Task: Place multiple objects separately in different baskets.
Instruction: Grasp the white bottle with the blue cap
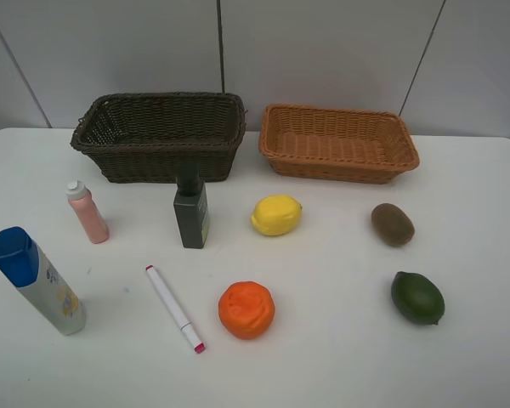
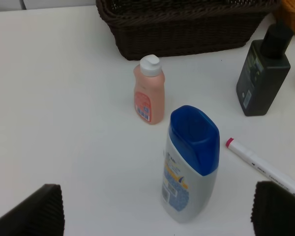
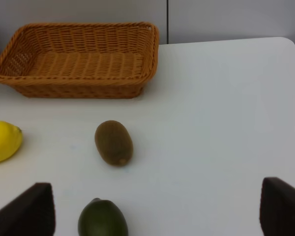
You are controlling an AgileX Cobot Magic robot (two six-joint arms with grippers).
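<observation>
Left gripper [image 2: 157,211] and right gripper [image 3: 155,209] gape empty; the tall spray bottle [image 2: 189,162], well clear of the dark basket [image 1: 153,161], could topple if nudged off-centre.

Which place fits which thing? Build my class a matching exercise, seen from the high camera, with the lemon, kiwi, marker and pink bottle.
Things:
1. lemon
2. kiwi
3. marker
4. pink bottle

Places:
a. lying between the spray bottle and the orange
b. just behind the lime
c. standing left of the pump bottle
d. right of the pump bottle

Pairs: 1-d, 2-b, 3-a, 4-c.
</observation>
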